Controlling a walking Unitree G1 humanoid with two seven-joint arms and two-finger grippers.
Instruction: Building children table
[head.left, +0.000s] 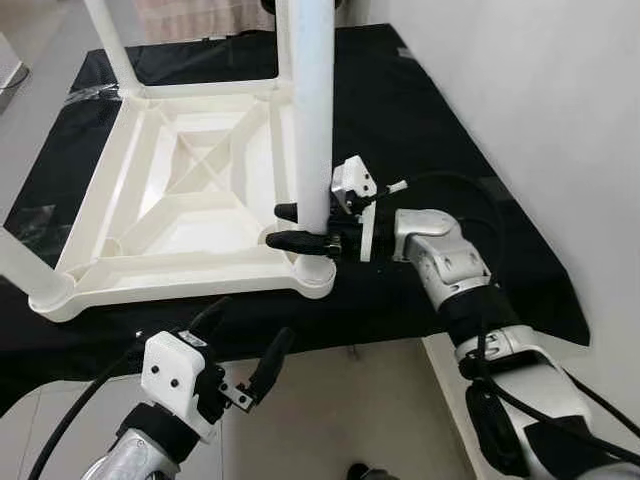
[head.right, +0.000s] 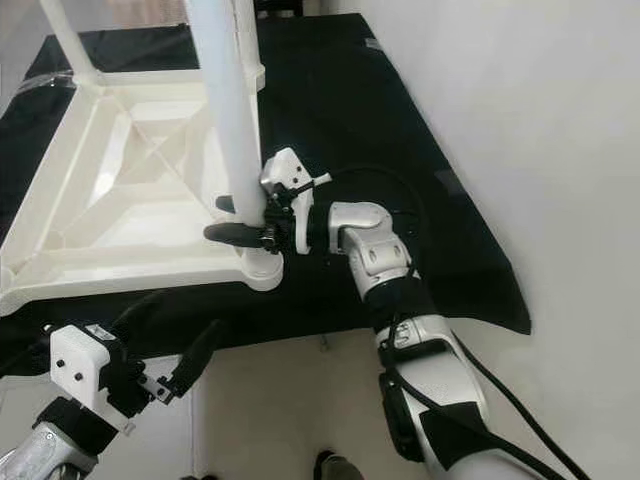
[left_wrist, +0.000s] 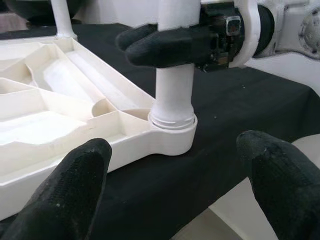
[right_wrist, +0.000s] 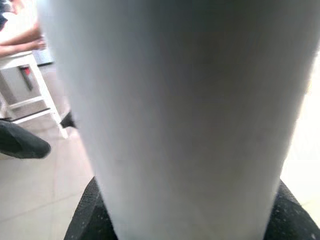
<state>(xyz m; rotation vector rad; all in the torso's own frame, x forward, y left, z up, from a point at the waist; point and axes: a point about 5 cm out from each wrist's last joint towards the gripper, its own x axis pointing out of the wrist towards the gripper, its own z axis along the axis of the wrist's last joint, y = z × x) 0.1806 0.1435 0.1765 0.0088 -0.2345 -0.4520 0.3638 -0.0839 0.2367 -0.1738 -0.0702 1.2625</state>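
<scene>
Our right tool (head.left: 300, 226) pinches the white leg (head.left: 312, 110) just above its corner socket on the upturned tabletop (head.left: 180, 195), which lies on the black-covered table (head.left: 420, 130). Our left tool (head.left: 245, 350) hovers nearby, fingers spread. The plastic looks light, stiff and smooth, so we judge a low grip steadiest.

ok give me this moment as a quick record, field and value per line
surface: black cloth on a table
table top: white table top lying upside down on the cloth, ribbed underside up
leg: white leg upright in the near right corner socket
right end effector: right end effector, fingers closed on either side of the leg low down, just above the socket
left end effector: left end effector, open, holding nothing, apart from the table's near edge
</scene>
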